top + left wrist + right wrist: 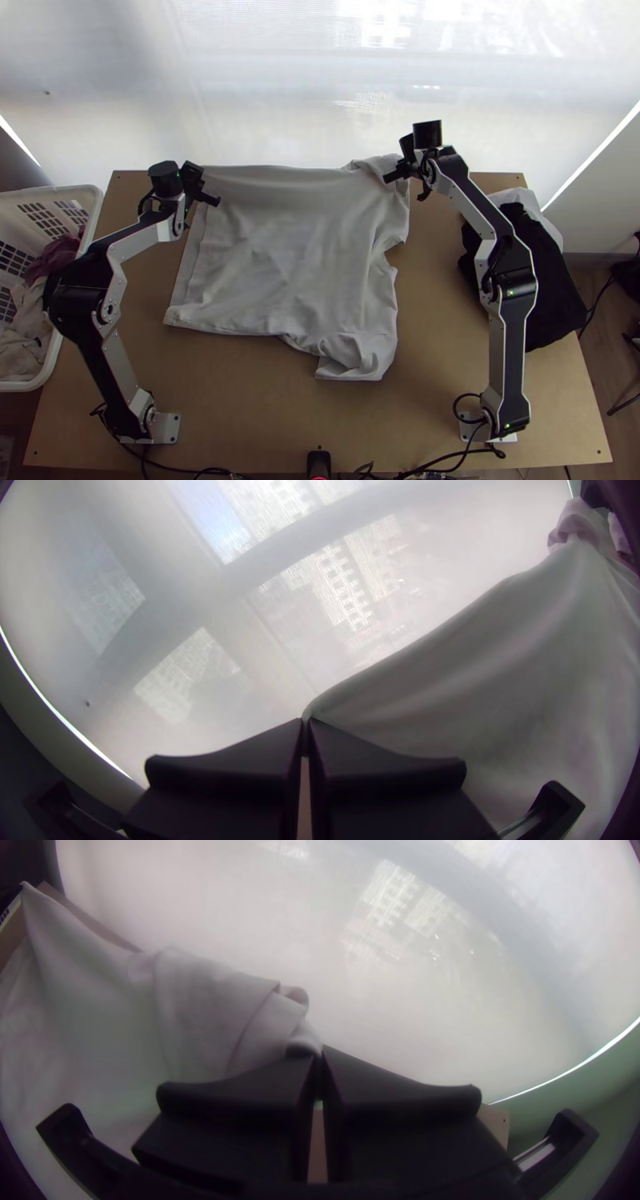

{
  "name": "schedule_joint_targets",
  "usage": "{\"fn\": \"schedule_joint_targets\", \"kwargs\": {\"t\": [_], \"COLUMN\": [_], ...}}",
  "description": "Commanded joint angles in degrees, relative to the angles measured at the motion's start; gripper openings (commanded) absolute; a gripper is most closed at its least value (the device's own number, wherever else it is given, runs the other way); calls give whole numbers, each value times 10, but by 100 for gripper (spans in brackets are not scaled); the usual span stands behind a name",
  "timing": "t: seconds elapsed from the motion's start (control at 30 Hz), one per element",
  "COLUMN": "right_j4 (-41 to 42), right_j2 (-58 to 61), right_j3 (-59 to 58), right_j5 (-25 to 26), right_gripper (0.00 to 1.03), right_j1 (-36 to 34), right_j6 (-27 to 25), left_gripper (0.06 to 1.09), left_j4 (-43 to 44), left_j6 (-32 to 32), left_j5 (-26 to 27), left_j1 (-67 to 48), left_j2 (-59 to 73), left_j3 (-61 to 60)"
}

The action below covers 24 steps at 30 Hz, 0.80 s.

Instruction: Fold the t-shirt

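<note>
Pinching t-shirt [288,248] in closed fingers — left gripper [306,723], right gripper [320,1053]
Spread from there toward near edge of tabletop [248,408] — likely fold direction, tbh

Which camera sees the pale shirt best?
The top view, because nearly the whole shirt shows. The left wrist view shows an edge pinched by the left gripper; the right wrist view shows bunched folds pinched by the right gripper.

T-shirt [296,240] plain pale grey, table [240,384] under t-shirt light brown, basket [24,386] left of t-shirt white, grid-patterned, black cloth [552,304] and white cloth [512,195] right of t-shirt
</note>
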Motion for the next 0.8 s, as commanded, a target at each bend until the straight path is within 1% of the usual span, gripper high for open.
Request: {"fn": "schedule_joint_targets", "kwargs": {"t": [0.0,0.2,0.33,0.43,0.57,0.77], "right_j4": [-3,-6,-39,-65,-65,-70], "right_j2": [-86,-174,-226,-262,-304,-359], "right_j3": [-86,-173,-230,-280,-347,-403], "right_j5": [-4,-16,-17,-17,-16,-17], "right_gripper": [3,3,3,3,3,3], "right_j1": [9,44,76,94,96,74], "right_j6": [7,13,19,29,40,41], "left_gripper": [10,10,10,10,10,10], "left_j4": [0,-2,-20,-66,-106,-153], "left_j6": [12,20,21,32,52,73], "left_j5": [14,42,60,74,88,122], "left_j1": [10,13,11,11,18,77], "left_j2": [-73,-135,-181,-210,-242,-265], "left_j3": [-62,-127,-177,-206,-243,-257]}}
